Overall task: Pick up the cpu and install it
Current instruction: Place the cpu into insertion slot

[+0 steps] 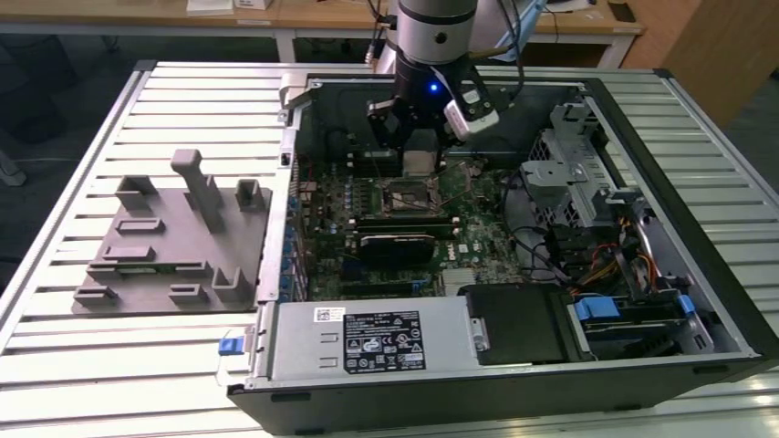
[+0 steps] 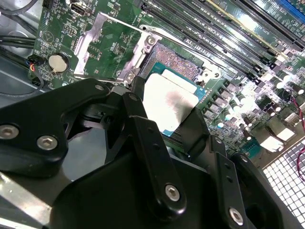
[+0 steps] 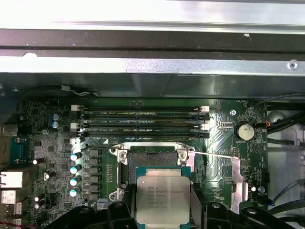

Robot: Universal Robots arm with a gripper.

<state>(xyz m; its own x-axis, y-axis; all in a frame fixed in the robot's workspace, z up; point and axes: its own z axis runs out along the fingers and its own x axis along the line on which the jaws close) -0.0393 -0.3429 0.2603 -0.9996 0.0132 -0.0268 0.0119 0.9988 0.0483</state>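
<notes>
Jaws pinching cpu (image 3: 159, 199) | motherboard socket (image 3: 154, 156) close | case (image 1: 512, 403) on slatted table (image 1: 122, 383) | wooden desk (image 1: 328, 16) behind

Your setting, seen in the exterior view, was a robotics lab or workshop: an open computer case (image 1: 487, 401) lay on a slatted metal bench (image 1: 98, 365), a grey moulded fixture (image 1: 159, 246) at nine o'clock, wooden desks (image 1: 328, 15) at twelve.
</notes>
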